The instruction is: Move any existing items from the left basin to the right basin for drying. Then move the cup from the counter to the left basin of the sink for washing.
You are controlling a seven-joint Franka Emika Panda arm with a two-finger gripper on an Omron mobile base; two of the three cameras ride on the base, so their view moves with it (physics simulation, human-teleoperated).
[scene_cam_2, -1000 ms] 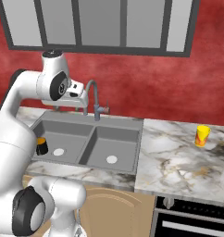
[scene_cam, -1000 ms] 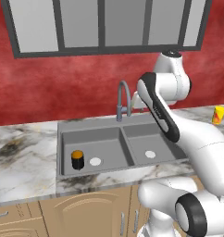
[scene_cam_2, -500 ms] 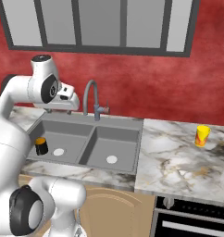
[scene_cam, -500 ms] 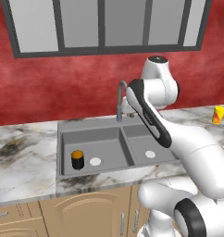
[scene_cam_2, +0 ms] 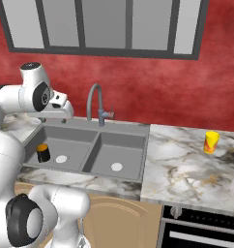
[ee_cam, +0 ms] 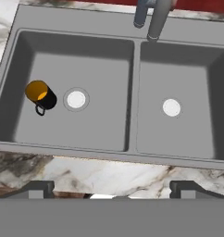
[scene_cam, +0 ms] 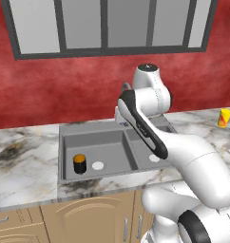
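1. Since the earlier frame, the arm's upper joint has swung leftward over the sink, from beside the faucet to above the left basin.
2. Both basins lie below the jaws, with bare floor around each white drain; the right basin holds nothing but its drain.
3. Elbow raised, the hand points down, looking straight into the sink.
4. Jaws spread wide, gripper holding and touching nothing.
5. Below-left of the jaws, the black mug stands beside the left drain; the yellow cup sits far right on the worktop.
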